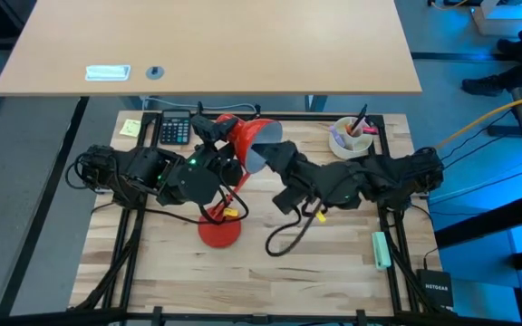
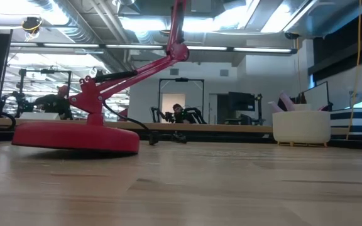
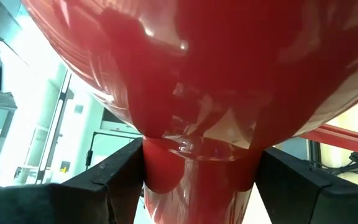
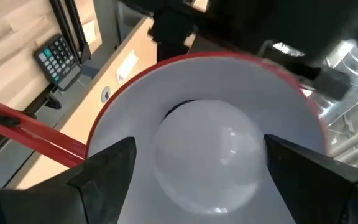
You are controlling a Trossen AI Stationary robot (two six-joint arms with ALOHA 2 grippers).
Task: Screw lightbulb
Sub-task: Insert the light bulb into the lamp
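The lightbulb (image 4: 207, 146) sits inside the lamp shade (image 4: 129, 112), round end facing the right hand (image 4: 197, 180), whose fingers stand spread either side. The left hand (image 3: 197, 180) pinches the shade's neck.

The lamp shade (image 3: 229, 74) is glossy red outside and matt white inside, and the bulb (image 4: 207, 152) is smooth frosted white. The table (image 1: 315, 272) is pale wood in glued strips. The fingers (image 4: 104, 168) look matt black plastic.
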